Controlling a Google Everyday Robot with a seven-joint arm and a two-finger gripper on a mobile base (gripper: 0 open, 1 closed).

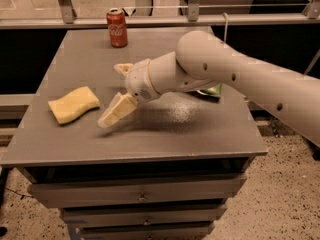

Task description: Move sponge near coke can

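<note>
The pale-yellow sponge point(74, 104) lies flat on the grey table point(165, 129) at its left side. The red coke can point(117, 28) stands upright at the table's far edge, well behind the sponge. My gripper point(113, 94) hangs over the table's middle, a little right of the sponge and not touching it. Its cream fingers point(116, 111) are spread apart, one low and near, one higher and behind. The gripper is open and holds nothing.
A green snack bag point(214, 90) lies at the table's right side, mostly hidden behind my arm point(240, 74). Drawers point(142, 196) sit under the tabletop. A metal rail point(150, 20) runs behind the table's far edge.
</note>
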